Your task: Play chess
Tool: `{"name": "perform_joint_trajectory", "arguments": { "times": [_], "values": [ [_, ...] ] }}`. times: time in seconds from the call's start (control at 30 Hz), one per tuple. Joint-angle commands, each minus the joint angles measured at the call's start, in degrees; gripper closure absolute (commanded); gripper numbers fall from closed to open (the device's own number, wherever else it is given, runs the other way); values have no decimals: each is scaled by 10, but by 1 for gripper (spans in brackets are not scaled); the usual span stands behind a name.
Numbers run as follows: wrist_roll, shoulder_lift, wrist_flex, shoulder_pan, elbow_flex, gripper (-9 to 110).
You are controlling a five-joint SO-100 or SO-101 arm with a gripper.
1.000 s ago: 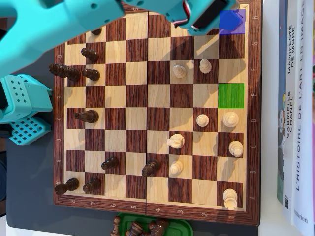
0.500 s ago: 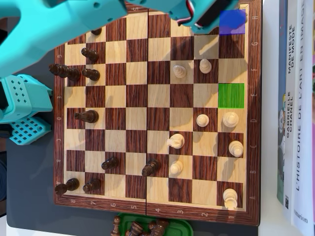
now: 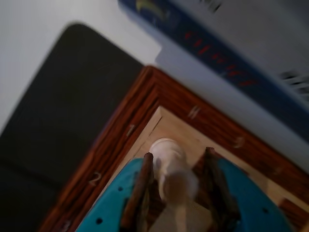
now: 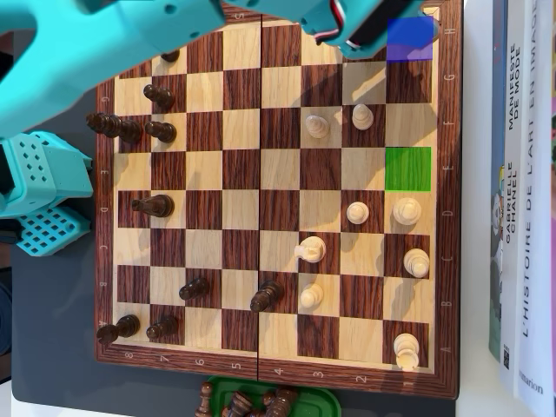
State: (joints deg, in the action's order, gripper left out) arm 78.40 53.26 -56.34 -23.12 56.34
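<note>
The gripper (image 3: 176,181) hangs over the far corner of the chessboard (image 4: 278,191), its two teal fingers (image 3: 137,193) standing on either side of a white chess piece (image 3: 169,164) in the wrist view; the piece sits between them, and the view is too blurred to tell whether the pads actually press on it or just flank it. That piece stands on the light corner square next to the wooden border, where the markings H and 1 meet. From the overhead view, the teal arm (image 4: 113,39) sweeps across the top of the board from the left, and its end covers the squares just beside a blue-tinted square (image 4: 410,39) in the top right corner, so the held or flanked piece is hidden there. A green-tinted square (image 4: 408,169) lies further down the same right-hand column. White pieces (image 4: 406,211) are scattered over the right half of the board, dark pieces (image 4: 156,206) over the left half. Below the board's lower edge a green tray (image 4: 317,401) holds several dark pieces. The board rests on a dark mat (image 3: 63,111), and to its right in the overhead view stand books (image 4: 521,200) with their spines facing up. The arm's teal base (image 4: 39,191) sits at the left edge.
</note>
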Motion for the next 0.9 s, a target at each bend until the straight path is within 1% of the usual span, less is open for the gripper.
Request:
{"name": "perform_joint_trajectory", "arguments": {
  "times": [0.0,0.87],
  "values": [
    [-1,5,-2,4,-26,86],
    [4,4,3,4,-36,86]
  ]
}}
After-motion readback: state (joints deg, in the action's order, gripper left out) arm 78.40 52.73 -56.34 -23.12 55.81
